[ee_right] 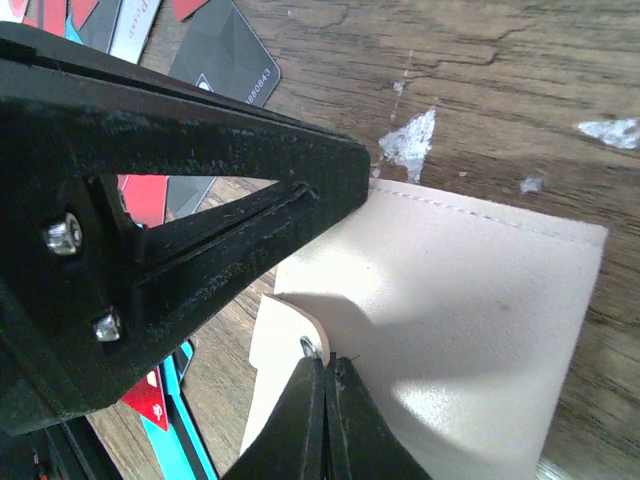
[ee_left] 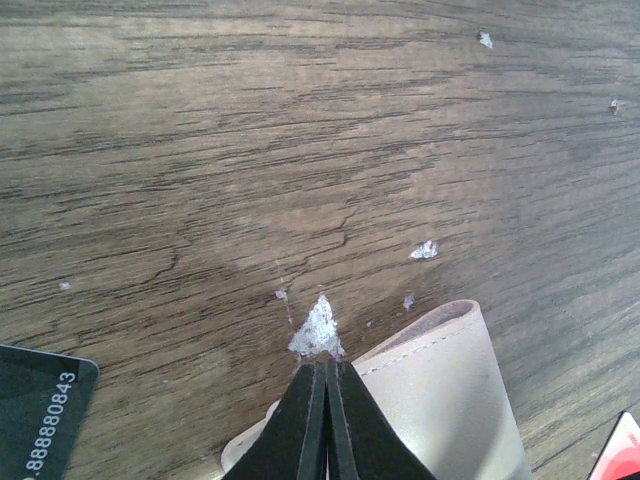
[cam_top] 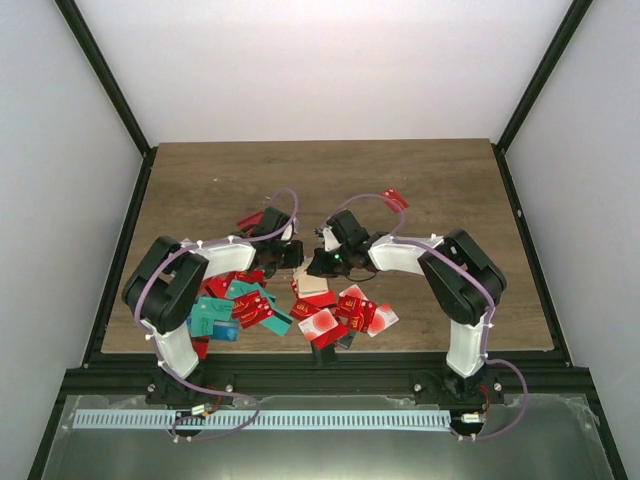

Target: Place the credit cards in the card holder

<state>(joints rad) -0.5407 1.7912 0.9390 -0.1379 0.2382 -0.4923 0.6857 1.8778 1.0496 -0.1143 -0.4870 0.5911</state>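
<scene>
Right wrist view, beige card holder (ee_right: 450, 320) flat on wood table (ee_right: 520, 80), right gripper (ee_right: 325, 395) jaws together at its snap tab, left gripper (ee_left: 326, 370) likewise closed, tip at holder's far edge, any pinch unclear, credit cards (ee_right: 225, 50) cut off beyond.

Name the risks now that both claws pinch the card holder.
The right claw seems to grip only the snap tab; it may slip off when pulled.
The left claw pinches just an edge of the card holder, so the holder could drag instead of opening.
No claw is free for the credit cards.
</scene>
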